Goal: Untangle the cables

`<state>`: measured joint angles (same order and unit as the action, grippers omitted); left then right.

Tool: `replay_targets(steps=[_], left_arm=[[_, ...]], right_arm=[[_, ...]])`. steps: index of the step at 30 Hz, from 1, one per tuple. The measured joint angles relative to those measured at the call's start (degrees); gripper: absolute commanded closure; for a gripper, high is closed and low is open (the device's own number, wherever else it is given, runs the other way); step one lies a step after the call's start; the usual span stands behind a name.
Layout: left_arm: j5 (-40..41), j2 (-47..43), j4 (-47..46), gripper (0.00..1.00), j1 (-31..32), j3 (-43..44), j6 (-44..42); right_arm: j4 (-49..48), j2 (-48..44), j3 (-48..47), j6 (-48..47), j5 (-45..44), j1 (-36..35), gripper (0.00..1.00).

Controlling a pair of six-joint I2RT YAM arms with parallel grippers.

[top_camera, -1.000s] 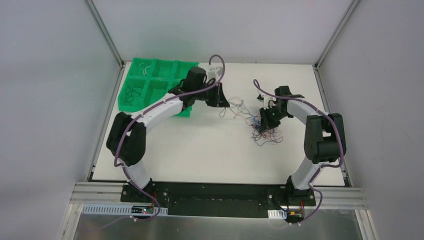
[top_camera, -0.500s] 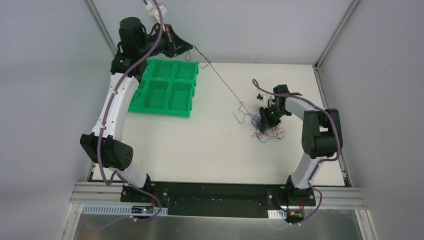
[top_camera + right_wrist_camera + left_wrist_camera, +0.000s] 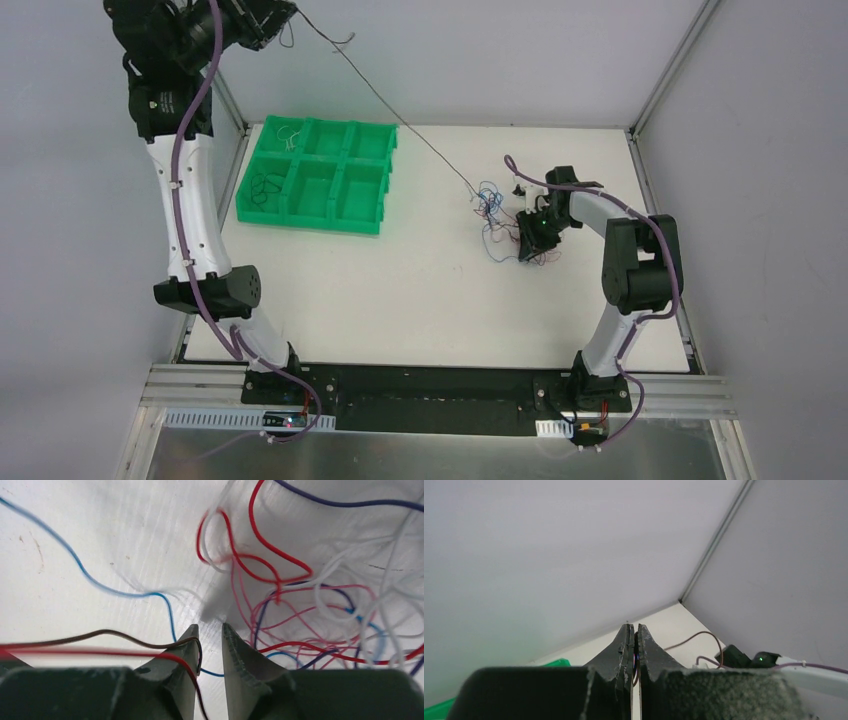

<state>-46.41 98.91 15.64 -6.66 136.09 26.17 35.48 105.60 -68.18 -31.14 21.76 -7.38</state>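
**One cable pulled taut**

The left claw [image 3: 262, 14], clamped on one dark cable [image 3: 400, 118], holds it high and taut, likely to slide it free. The right claw [image 3: 209, 632], slightly apart (nothing gripped), sits amid the tangled cables [image 3: 500, 215] on the table [image 3: 400, 290], apparently anchoring them.

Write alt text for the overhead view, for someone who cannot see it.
The left gripper, raised high at far left, holds one dark cable stretched taut from a tangle of coloured cables by the right gripper on a white table. A green compartment tray sits nearby.
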Motion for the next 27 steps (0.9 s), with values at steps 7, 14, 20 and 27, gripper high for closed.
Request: replay_targets(steps=[7, 14, 20, 27], left_arm=[[3.3, 0.6, -1.6, 1.0, -5.6, 5.1, 0.4], [9.0, 1.4, -2.0, 1.0, -9.2, 6.2, -0.1], [13.7, 1.9, -2.5, 1.0, -13.7, 6.2, -0.2], [16.0, 2.2, -3.5, 1.0, -19.2, 6.2, 0.5]], right_arm=[[0.2, 0.4, -0.2, -0.5, -1.6, 0.1, 1.0], [1.4, 1.2, -1.3, -0.5, -2.3, 0.2, 1.0], [4.5, 2.7, -3.6, -0.6, -4.3, 1.7, 1.0], [7.8, 4.3, -5.7, -0.7, -6.1, 4.5, 1.0]])
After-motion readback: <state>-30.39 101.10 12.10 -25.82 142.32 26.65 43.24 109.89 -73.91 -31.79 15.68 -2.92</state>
